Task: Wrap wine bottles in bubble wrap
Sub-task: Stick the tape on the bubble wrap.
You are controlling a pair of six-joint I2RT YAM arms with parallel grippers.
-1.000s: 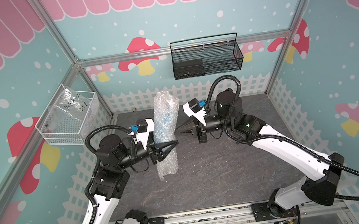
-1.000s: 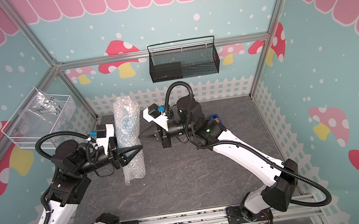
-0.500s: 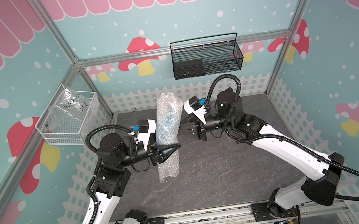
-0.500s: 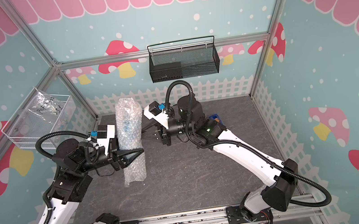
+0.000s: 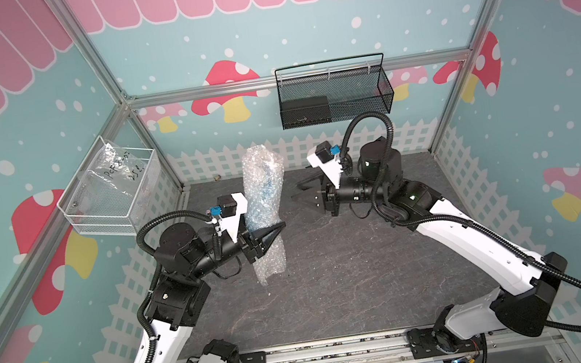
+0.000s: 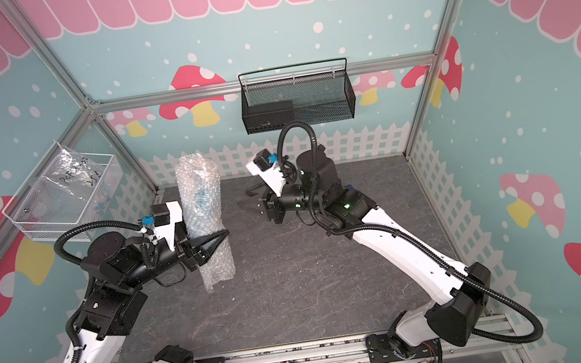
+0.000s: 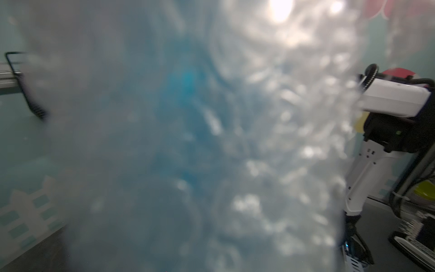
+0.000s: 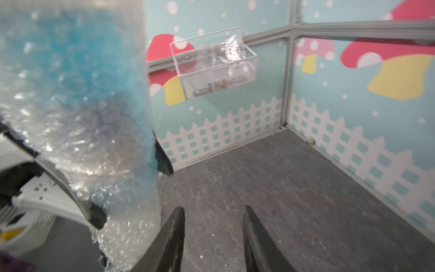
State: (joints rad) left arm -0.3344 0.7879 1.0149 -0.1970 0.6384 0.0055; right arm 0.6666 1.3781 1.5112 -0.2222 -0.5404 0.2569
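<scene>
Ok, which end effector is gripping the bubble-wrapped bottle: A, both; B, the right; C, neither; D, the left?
D: the left end effector clamps the bubble wrap around the bottle, while the right end effector stands open, apart from it.

Glossy clear plastic bubble wrap [image 5: 262, 178], matt dark stone-look tabletop [image 5: 351, 277] (faintly veined), black metal mesh basket [image 5: 346, 95]

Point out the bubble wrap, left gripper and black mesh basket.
bubble wrap [image 5: 263, 190], in a top view: upper roll surface.
left gripper [image 5: 280, 228], in a top view: between its fingertips.
black mesh basket [image 5: 351, 105], in a top view: front wall.
</scene>
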